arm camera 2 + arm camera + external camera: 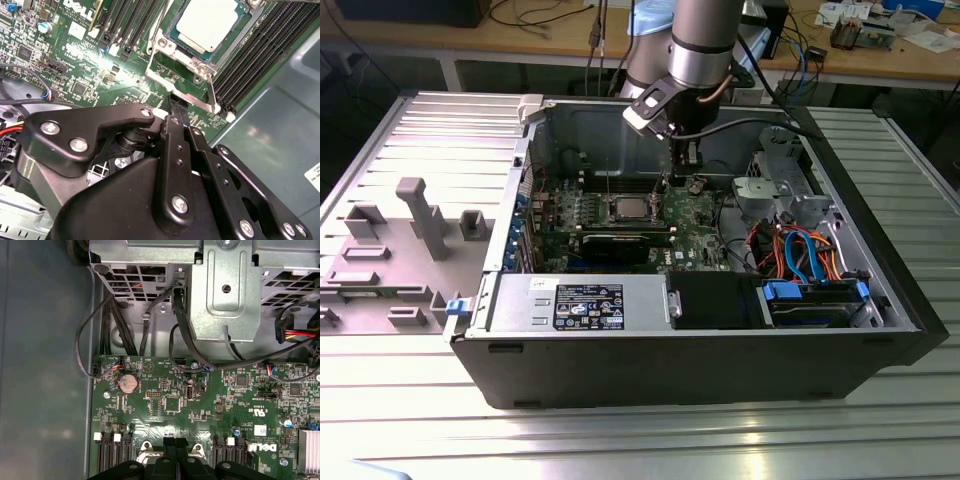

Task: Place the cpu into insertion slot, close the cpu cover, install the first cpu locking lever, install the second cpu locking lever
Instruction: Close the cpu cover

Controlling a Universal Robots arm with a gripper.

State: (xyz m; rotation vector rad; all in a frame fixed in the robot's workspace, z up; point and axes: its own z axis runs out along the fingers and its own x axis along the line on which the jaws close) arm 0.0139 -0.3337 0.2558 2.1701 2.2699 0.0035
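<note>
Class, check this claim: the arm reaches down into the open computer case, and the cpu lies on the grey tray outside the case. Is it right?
No. The cpu is not outside the case: the second wrist view shows it seated in the insertion slot. The arm does reach down into the open computer case.

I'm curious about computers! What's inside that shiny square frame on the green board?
The cpu shows its silvery top beside the open cpu cover. The insertion slot beneath is hidden.
</note>
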